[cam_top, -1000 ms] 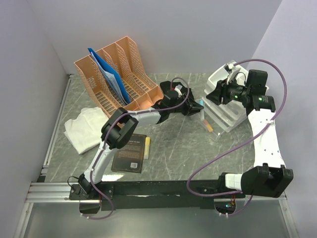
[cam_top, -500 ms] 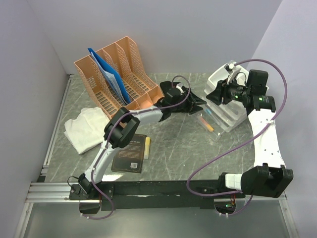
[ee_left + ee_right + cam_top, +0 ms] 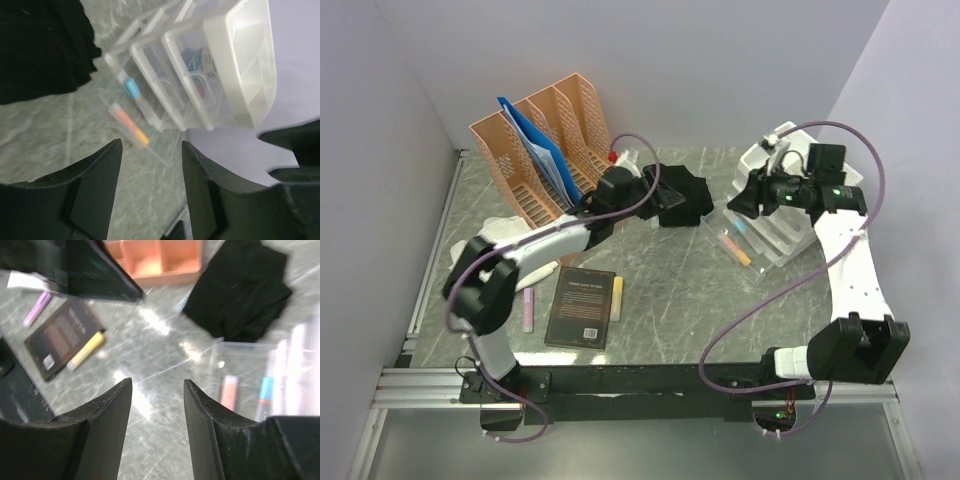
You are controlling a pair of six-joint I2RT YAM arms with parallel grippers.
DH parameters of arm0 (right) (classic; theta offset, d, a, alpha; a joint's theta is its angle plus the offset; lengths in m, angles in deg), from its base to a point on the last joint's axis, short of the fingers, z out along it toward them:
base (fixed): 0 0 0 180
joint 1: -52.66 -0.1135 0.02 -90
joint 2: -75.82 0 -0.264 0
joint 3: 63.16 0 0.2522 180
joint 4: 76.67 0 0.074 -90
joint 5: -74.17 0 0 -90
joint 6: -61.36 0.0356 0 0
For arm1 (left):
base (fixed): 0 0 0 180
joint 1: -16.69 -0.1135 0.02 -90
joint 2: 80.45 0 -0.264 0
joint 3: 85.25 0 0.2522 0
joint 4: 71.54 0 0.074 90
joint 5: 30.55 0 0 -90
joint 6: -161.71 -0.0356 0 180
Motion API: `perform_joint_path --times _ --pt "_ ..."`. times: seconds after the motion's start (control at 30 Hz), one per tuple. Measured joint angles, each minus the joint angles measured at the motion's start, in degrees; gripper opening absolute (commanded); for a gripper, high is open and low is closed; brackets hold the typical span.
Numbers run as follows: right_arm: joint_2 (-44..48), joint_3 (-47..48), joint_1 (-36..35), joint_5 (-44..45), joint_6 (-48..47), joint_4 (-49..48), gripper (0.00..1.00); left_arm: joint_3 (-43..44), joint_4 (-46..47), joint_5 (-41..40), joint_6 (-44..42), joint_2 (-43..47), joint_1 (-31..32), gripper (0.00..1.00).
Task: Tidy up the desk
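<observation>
The desk (image 3: 670,300) is grey-green marble with a black rail at its near edge. My left gripper (image 3: 655,195) is open and empty, next to a crumpled black cloth (image 3: 682,195). In the left wrist view the gripper (image 3: 151,150) hangs over bare marble and the cloth (image 3: 40,45) is at the upper left. My right gripper (image 3: 740,197) is open and empty in front of a clear drawer organizer (image 3: 780,215). In the right wrist view the gripper (image 3: 157,385) is above the desk, left of the pulled-out clear drawer (image 3: 250,355).
An orange file rack (image 3: 555,150) with a blue folder (image 3: 542,155) stands at the back left. A white cloth (image 3: 495,250), a pink marker (image 3: 528,310), a black book (image 3: 583,307) and a yellow highlighter (image 3: 617,297) lie on the left. The drawer holds an orange marker (image 3: 740,250).
My left arm has swung back to the left, away from the drawer organizer, uncovering the pink marker. The black cloth now lies in plain view beside the drawer organizer. The right gripper shifted slightly left.
</observation>
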Motion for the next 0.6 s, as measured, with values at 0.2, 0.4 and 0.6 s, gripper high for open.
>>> perform_joint_path --times 0.2,0.4,0.6 --pt "-6.14 0.11 -7.80 2.86 -2.23 3.30 0.54 -10.97 -7.02 -10.40 -10.71 15.76 0.48 0.66" --pt "-15.37 2.19 -16.79 7.56 0.04 3.08 0.52 -21.20 -17.97 -25.68 -14.29 30.69 0.44 0.85" --pt "-27.82 8.70 -22.23 15.04 8.50 -0.35 0.50 -28.28 -25.88 -36.30 -13.25 44.87 0.11 0.88"
